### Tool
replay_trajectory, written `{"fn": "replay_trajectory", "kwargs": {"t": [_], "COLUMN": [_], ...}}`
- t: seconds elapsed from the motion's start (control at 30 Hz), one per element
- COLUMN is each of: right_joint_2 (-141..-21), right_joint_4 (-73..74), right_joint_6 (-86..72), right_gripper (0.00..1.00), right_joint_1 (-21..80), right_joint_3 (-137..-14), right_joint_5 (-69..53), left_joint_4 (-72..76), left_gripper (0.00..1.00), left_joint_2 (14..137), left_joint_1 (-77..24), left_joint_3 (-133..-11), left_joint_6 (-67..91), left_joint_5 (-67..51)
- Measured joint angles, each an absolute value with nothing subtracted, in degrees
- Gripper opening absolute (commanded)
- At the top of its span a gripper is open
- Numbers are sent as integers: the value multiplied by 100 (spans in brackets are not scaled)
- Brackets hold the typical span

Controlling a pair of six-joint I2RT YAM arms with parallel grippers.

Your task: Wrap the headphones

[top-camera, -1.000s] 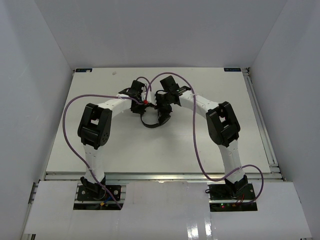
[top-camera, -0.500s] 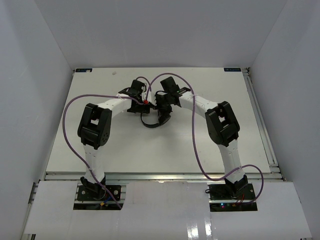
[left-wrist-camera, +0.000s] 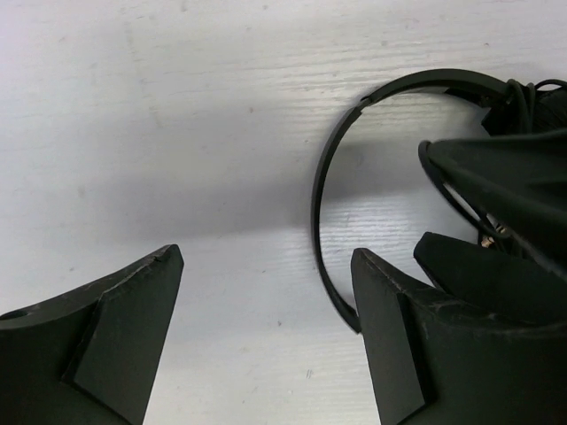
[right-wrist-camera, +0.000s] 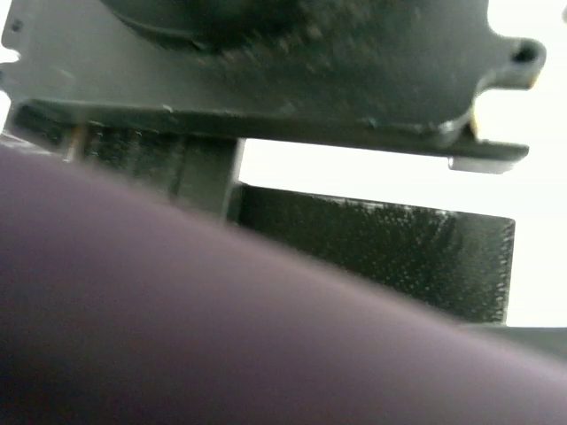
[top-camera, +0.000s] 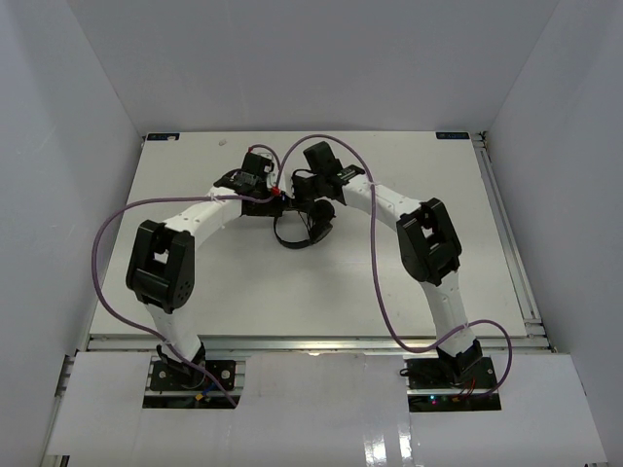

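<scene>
The black headphones (top-camera: 304,230) lie on the white table near its middle, with the thin headband (left-wrist-camera: 317,208) curving toward the near side. My left gripper (top-camera: 276,202) hovers at their left edge. Its jaws are open, with bare table between them and the headband just inside the right finger (left-wrist-camera: 416,345). My right gripper (top-camera: 310,191) hangs over the far side of the headphones, by the earcups. A purple cable (right-wrist-camera: 177,336) blocks the right wrist view and hides its jaws. The cord shows only as a small tangle (left-wrist-camera: 523,93).
The white table (top-camera: 195,282) sits inside a white-walled box. Purple arm cables (top-camera: 375,253) loop over both arms and above the headphones. A metal rail (top-camera: 506,243) runs along the table's right edge. Dark parts of the right gripper (left-wrist-camera: 505,186) crowd the right of the left wrist view.
My left gripper has opened and its arm's elbow has swung left and nearer. My right gripper has shifted slightly farther and left. The headphones lie about where they were.
</scene>
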State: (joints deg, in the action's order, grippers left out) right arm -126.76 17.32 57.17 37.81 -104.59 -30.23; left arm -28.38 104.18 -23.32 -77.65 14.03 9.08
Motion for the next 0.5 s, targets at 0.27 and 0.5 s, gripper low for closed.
{"fn": "replay_trajectory", "kwargs": {"t": [0.27, 0.5], "right_joint_2": [-12705, -12785], "right_joint_4": [1811, 1900], "right_joint_6": [5677, 5601], "right_gripper": [78, 81], "right_joint_1": [3913, 3978], "right_joint_3": [-10668, -10793], "right_joint_5": [-3039, -2934], "left_joint_4": [-2873, -2913], "left_gripper": [91, 92], "left_joint_2": [9921, 9748], "left_joint_1": [-2329, -2335], "left_joint_3": [-7377, -7222], "left_joint_6": [1423, 1420], "left_joint_5": [1137, 1112]}}
